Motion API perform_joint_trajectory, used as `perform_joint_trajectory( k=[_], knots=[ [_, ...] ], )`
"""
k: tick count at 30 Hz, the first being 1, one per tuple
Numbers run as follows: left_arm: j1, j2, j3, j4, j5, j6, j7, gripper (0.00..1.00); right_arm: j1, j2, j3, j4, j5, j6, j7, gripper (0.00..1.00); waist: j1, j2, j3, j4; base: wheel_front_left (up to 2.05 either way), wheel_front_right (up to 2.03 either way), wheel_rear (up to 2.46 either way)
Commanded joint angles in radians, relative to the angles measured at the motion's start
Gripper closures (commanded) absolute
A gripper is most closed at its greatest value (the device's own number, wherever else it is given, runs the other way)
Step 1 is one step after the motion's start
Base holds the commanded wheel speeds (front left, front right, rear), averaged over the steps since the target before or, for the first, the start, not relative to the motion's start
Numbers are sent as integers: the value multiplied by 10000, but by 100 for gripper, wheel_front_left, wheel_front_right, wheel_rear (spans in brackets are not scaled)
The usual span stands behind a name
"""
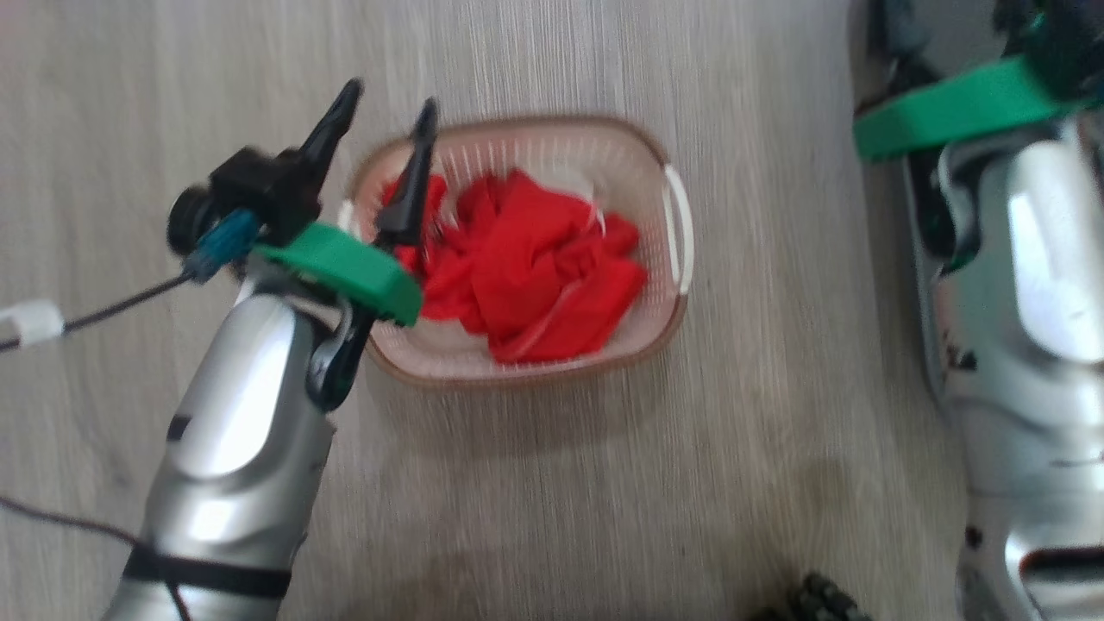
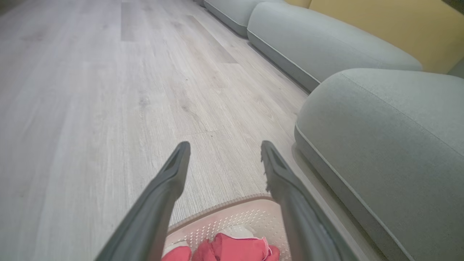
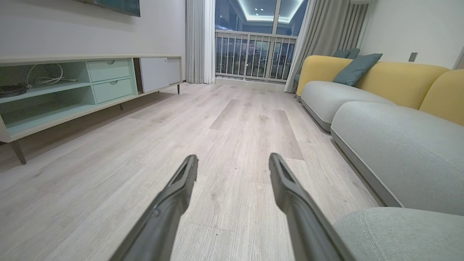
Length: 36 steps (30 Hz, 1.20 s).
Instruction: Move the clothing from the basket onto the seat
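Observation:
The cream basket point(image 1: 517, 122) with a brown rim stands on the wooden floor, and bright-red clothing point(image 1: 526, 259) lies bunched inside it. My left gripper point(image 1: 385, 108) hangs open over the basket's left end with nothing between its fingers. In the left wrist view that gripper point(image 2: 224, 146) points past the basket's rim point(image 2: 217, 208), with the clothing point(image 2: 232, 250) low between the fingers. The grey-green seat point(image 2: 380, 127) lies just right of the basket. My right gripper point(image 3: 233, 159) is open and empty above bare floor, with the seat point(image 3: 398, 145) at its right.
A dark cable with a white tag hangs from my left gripper's wrist. A low pale-green cabinet point(image 3: 72, 90) lines the left wall. Yellow backrests point(image 3: 398, 79) and blue cushions point(image 3: 357, 63) sit behind the seats. A balcony door point(image 3: 253, 54) is at the far end.

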Motion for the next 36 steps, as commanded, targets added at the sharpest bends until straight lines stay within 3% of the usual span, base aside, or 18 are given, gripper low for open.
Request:
perform_joint_trajectory(
  k=[1, 10, 25, 31, 36],
  knots=[
    [-517, 238, -95, -134, -91, -10, -95, 0, -519, 168, 87, -504, -124, -2, -63, 0, -3, 0, 1497, -206, 0, 0, 0],
    [-1932, 183, -1845, 1119, -230, -10, -95, 0, -1283, 182, 42, -892, -461, -2, -63, 0, -3, 0, 2978, -501, 0, 0, 0],
    [-4119, -17, -4926, 5492, -601, -10, -95, 0, -1137, 189, 194, -1240, -175, -2, -63, 0, -3, 0, 4173, -1394, 0, 0, 0],
    [-4566, -127, -5387, 7061, -324, 33, -95, 0, -823, 190, 115, -1407, -69, -2, -63, 0, -3, 0, 4197, -1670, 0, 0, 0],
    [-4832, -193, -5769, 8075, -23, 418, 54, 0, -512, 190, 165, -1605, 90, -2, -63, 0, -3, 0, 4159, -1917, 0, 0, 0]
  ],
)
